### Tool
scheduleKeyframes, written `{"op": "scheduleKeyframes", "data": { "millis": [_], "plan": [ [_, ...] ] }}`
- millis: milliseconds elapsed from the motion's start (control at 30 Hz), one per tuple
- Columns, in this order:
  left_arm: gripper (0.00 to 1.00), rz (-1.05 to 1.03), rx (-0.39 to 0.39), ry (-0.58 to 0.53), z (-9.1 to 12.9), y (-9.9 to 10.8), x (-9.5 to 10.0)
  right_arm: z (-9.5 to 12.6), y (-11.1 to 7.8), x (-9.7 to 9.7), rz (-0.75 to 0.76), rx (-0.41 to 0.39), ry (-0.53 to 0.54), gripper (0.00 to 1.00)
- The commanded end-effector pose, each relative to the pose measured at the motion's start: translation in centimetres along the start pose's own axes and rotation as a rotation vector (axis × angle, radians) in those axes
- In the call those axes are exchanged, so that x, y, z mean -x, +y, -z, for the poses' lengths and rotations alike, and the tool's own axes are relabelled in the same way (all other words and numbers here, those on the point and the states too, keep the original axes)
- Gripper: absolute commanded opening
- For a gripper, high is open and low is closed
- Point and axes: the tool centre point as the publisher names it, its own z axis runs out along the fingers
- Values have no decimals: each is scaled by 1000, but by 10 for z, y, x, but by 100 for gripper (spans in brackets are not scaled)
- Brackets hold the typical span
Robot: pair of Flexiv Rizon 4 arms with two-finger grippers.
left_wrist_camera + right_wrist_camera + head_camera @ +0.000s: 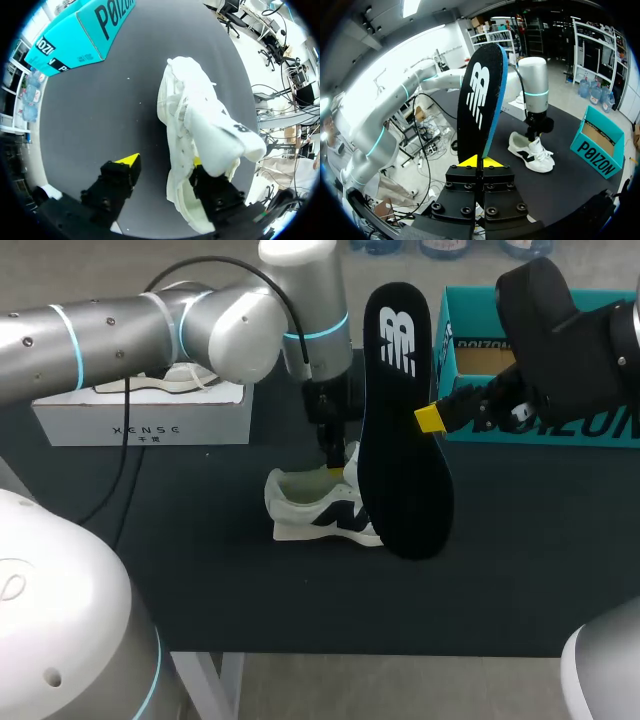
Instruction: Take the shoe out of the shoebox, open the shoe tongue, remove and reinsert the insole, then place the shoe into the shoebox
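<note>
- The right gripper (481, 161) is clamped tight on one long side of the black insole (480, 100), which stands up on edge from between its yellow tips.
- In the head view only one of that gripper's yellow tips shows; the other is hidden behind the insole.
- The insole is held in the air over the dark table (150, 570). From the head camera, its lower part covers one end of the shoe.
- The white shoe (315, 505) stands on its sole near the middle of the table, outside the teal shoebox (480, 350).
- The left gripper (162, 161) is spread wide. One finger (129, 160) is over bare table, apart from the shoe.
- Its other finger is down in the shoe's opening, with the tip mostly hidden under the lifted tongue (220, 132).
- The shoebox sits at the back right, partly blocked by the right arm.
- A white box (140, 420) sits at the back left, its pale contents largely hidden by the left arm.
</note>
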Motion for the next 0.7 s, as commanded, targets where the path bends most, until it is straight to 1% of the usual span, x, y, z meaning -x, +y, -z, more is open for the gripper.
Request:
{"op": "scheduleKeyframes", "data": {
  "millis": [33,67,133,267,333,400,433,467,533,567,667,700],
  "plan": [
    [31,0,-9,15,-9,-1,3,-2,5,0,-1,-8,0,0],
    [24,0,-10,15,-9,-1,2,-2,5,0,-1,-8,0,0],
    [0,-2,-16,14,-8,-1,-1,-2,5,0,-1,-8,0,0],
    [0,-18,-22,6,-4,-1,-6,-2,5,0,-1,-8,0,0],
    [0,-87,-36,4,-1,-1,-7,-2,5,0,-1,-8,0,0],
    [0,-183,-11,12,4,-3,-7,-2,5,0,-1,-8,0,0],
    [0,-221,-23,20,7,-2,-5,-2,5,0,-1,-8,0,0],
    [0,-279,-48,41,10,0,-2,-2,5,0,-1,-8,0,0],
    [0,-398,-56,82,17,3,2,-2,5,0,-1,-8,0,0],
    [0,-482,-72,123,21,4,4,-2,5,0,-1,-8,0,0],
    [0,-621,-69,191,29,6,7,-2,5,0,-1,-8,0,0],
    [0,-645,-82,204,34,7,8,-2,5,0,-1,-8,0,0]
  ]
}}
